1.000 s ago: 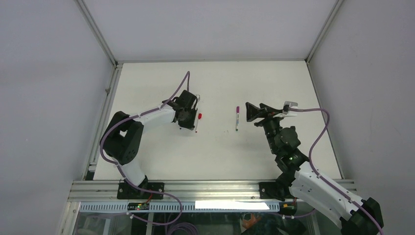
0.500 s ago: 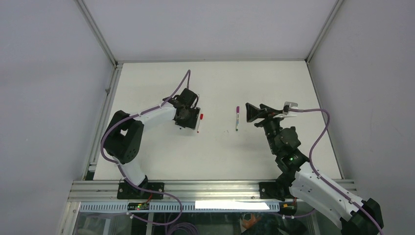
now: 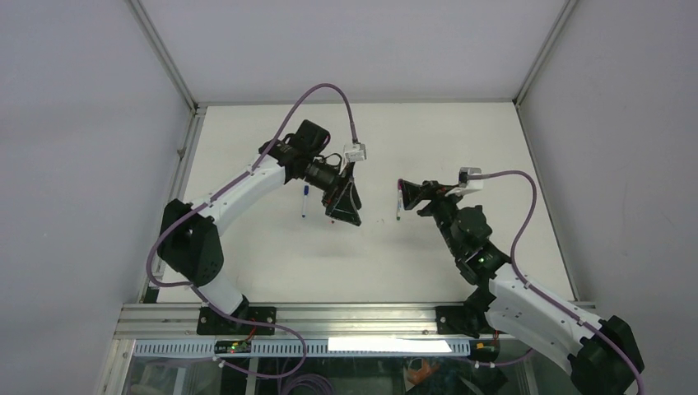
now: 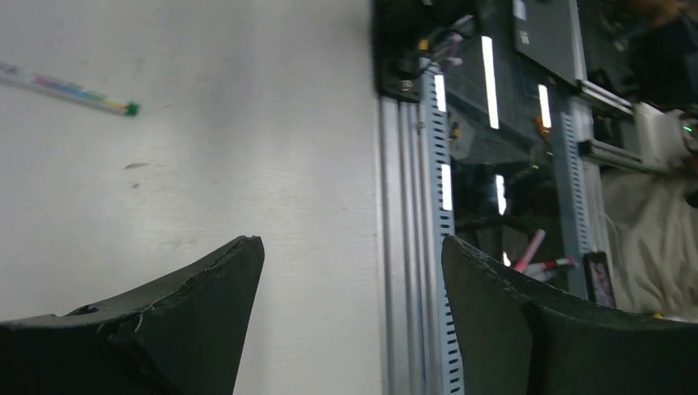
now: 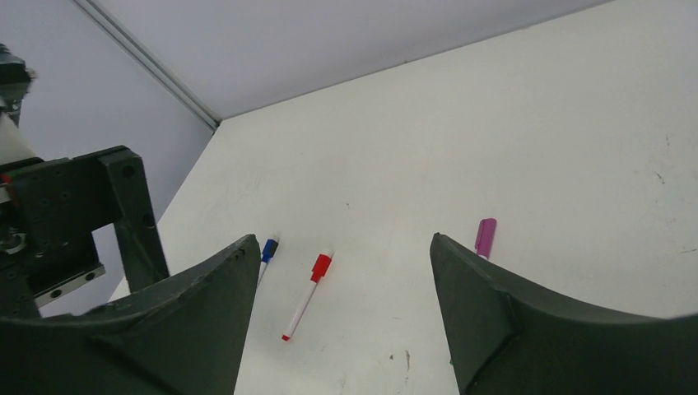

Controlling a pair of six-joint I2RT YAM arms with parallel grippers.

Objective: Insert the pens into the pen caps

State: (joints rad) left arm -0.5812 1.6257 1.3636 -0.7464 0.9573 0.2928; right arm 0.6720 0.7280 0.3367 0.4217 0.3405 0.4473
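The table (image 3: pixel 247 148) had open surface from its left edge rail to the left arm, and more behind the arm toward the back wall. The blue-capped pen (image 3: pixel 304 202) lay flat just left of the left tool (image 4: pixel 350 251), whose jaws stood wide apart with nothing between them, over the table's middle. The red-capped pen (image 5: pixel 306 295) lay just right of the blue one without touching it, mostly hidden under that tool from above. Farther right, the purple-capped pen (image 3: pixel 398 206) lay alone. The right tool (image 5: pixel 339 243) hovered just beside it, its jaws spread and holding nothing. Beyond it, open surface ran to the right edge.

A second before, the left tool had been nearly closed and farther left, beside the red-capped pen. It had since swung right and opened, uncovering the blue-capped pen. The right tool had edged left toward the purple-capped pen, which had not moved.
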